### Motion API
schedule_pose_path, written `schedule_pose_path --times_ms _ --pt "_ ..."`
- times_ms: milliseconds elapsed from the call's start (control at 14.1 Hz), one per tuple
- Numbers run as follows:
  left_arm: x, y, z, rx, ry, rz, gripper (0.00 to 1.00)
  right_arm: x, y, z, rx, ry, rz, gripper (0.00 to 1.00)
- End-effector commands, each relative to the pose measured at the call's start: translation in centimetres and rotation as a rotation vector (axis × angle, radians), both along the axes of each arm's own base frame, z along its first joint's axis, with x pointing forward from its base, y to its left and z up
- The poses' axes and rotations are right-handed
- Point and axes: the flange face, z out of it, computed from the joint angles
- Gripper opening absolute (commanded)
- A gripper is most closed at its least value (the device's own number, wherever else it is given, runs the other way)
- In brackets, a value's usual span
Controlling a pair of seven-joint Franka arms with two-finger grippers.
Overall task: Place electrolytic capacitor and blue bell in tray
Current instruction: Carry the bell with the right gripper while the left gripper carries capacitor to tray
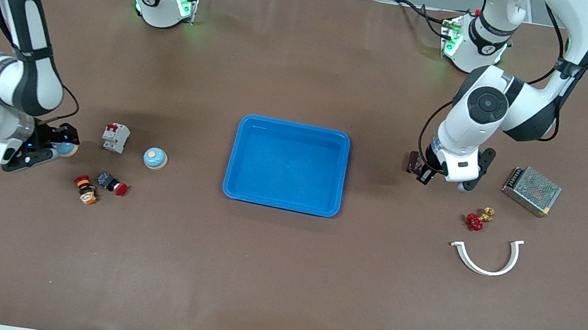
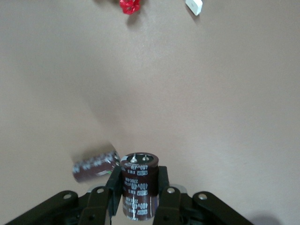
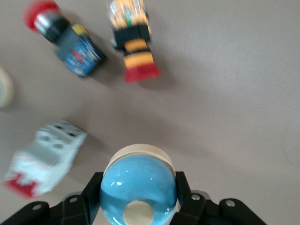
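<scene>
Blue bells number two: one (image 3: 138,187) clamped in my right gripper (image 1: 61,147), one (image 1: 155,158) on table; my left gripper (image 1: 424,172) clasps one of two capacitors beside tray (image 1: 281,204).

Capacitor (image 2: 139,187), blue bell (image 3: 138,189) gripped; tray (image 1: 287,164) empty.

You have two blue bells: one (image 3: 138,187) between the right jaws, one (image 1: 155,158) on the table. There are two capacitors, one (image 2: 139,185) between the left jaws, and one tray (image 1: 280,204).

High front cam faces both robot bases; 2 wrist cams look down close.
</scene>
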Motion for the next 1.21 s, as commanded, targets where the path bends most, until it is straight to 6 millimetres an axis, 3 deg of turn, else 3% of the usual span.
schedule_pose_path --times_ms 0,71,213,426,638,851,993,1135 --pt "0.2 -3.2 0.3 -0.041 0.012 0.143 0.0 1.5 5.9 8.8 -0.034 0.04 -0.124 0.35" --pt "-0.2 -4.6 0.3 -0.053 0.005 0.187 0.0 1.9 8.4 11.1 -0.054 0.068 -0.186 0.34" --pt "0.2 -5.7 0.7 -0.088 -0.022 0.295 0.0 2.1 15.7 13.8 -0.094 0.091 -0.288 0.34" --pt "0.4 -8.6 0.6 -0.123 -0.019 0.393 0.0 0.2 27.3 14.5 -0.125 0.09 -0.407 0.33" --pt "-1.1 -12.1 0.0 -0.129 -0.006 0.413 0.0 -2.4 35.9 14.0 -0.138 0.088 -0.485 0.33" --pt "-2.9 -14.7 -0.7 -0.13 0.0 0.42 0.0 -5.4 43.3 12.0 -0.127 0.024 -0.562 0.33" --pt "-2.9 -15.6 -0.9 -0.124 -0.015 0.44 0.0 -7.1 46.6 9.6 -0.105 -0.022 -0.596 0.33" --pt "-3.8 -17.8 -1.4 -0.119 -0.02 0.442 0.0 -9.1 49.6 7.3 -0.077 -0.062 -0.604 0.33"
